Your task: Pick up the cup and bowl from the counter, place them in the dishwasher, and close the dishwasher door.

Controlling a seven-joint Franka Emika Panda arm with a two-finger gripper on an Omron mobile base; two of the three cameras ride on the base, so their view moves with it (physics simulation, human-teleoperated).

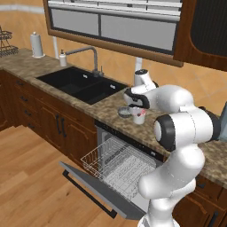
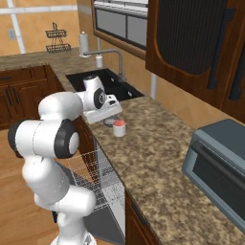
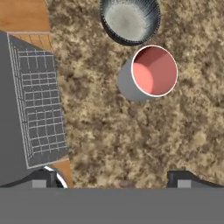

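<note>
Fingers [image 3: 113, 177] spread wide, empty, above counter [image 3: 131, 140]; hand view reveals cup [image 3: 151, 72] beside bowl [image 3: 130, 19], apart.

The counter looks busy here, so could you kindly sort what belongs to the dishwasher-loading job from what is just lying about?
Belongs to the job:
- cup
- bowl
- counter
- dishwasher with its racks
- dishwasher door, hanging open
- gripper, open above the counter

Just lying about:
- black double sink
- faucet
- soap bottle
- paper towel roll
- wire basket
- grey countertop oven

White cup [image 3: 148, 73] w/ pink inside, grey bowl [image 3: 130, 19], speckled brown counter [image 3: 131, 131].
</note>
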